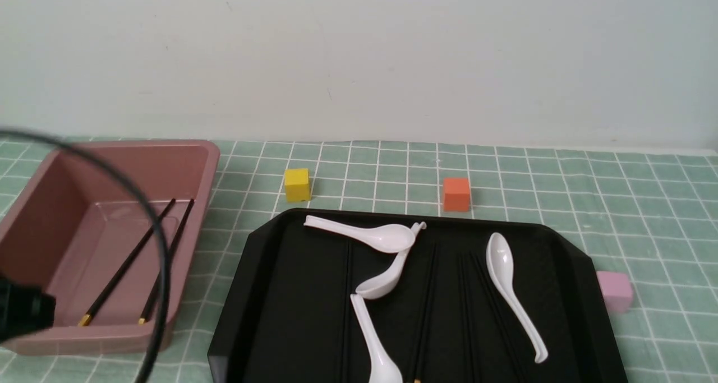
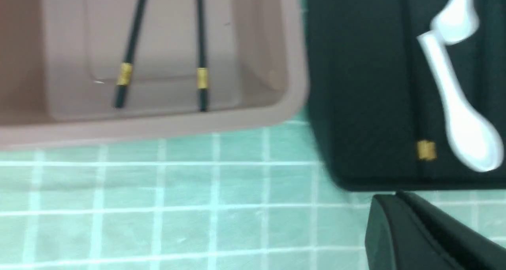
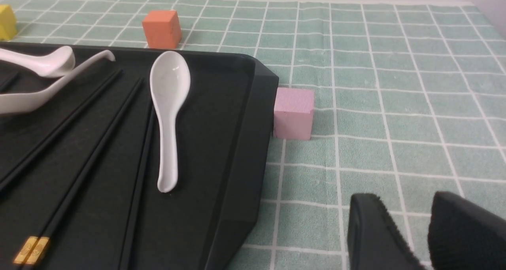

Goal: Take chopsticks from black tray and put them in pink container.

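Fingers of the right gripper (image 3: 429, 238) show as two dark padded tips with a narrow gap between them, holding nothing, over bare table (image 3: 395, 104) beside the black tray (image 3: 237, 143). Left gripper (image 2: 431, 234): only one dark edge of it in its wrist view, and a blurred black body with a cable in the front view; its fingers are pressed together.

Two chopsticks (image 1: 134, 259) lie in the pink container (image 1: 207, 164), side by side and apart, gold bands toward the near wall. More chopsticks (image 3: 79, 143) lie lengthwise on the black tray floor, hard to count against the black; two gold bands sit touching at the near end.

Four white spoons (image 1: 513, 293) are also on the tray: one alone toward the right, three clustered near the middle.

Pink container sits left of the tray. Yellow cube (image 1: 297, 184) and orange cube (image 1: 456, 194) stand just behind the tray; pale pink cube (image 3: 293, 112) sits against its right edge.
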